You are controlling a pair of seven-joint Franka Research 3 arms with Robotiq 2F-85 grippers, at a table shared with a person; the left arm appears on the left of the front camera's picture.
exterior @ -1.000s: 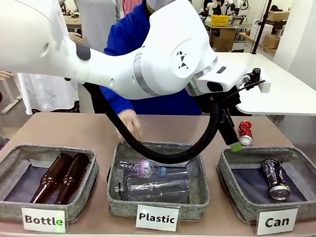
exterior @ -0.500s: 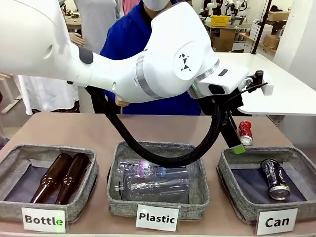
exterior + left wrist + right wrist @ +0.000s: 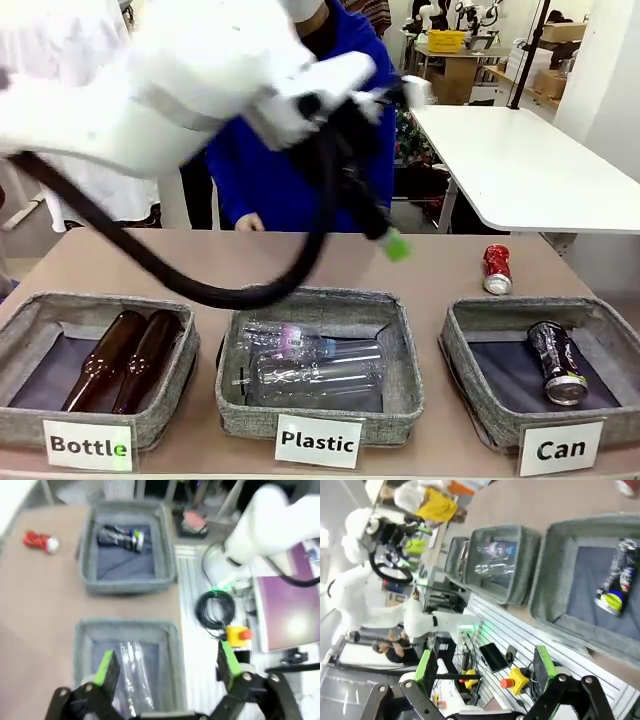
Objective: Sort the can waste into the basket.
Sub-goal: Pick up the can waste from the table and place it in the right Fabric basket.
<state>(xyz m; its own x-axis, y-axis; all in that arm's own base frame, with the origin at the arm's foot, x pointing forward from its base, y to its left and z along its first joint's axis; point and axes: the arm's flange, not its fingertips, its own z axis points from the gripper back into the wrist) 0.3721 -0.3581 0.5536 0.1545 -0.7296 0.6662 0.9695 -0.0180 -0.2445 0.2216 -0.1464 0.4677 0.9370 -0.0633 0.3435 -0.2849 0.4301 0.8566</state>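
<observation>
The left arm (image 3: 180,90) is motion-blurred; the basket (image 3: 520,303) runs off frame.

On the tan table (image 3: 120,262), a grey basket labelled "Bottle" (image 3: 28,312) holds two brown glass bottles (image 3: 125,360) lying side by side, the basket labelled "Plastic" (image 3: 406,372) beside it holds clear plastic bottles (image 3: 315,378), and a person in a blue top (image 3: 265,170) stands at the far side.

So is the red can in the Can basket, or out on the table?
Out. The red can rests on the bare table beyond the Can basket's far rim; the black can lies inside it.
</observation>
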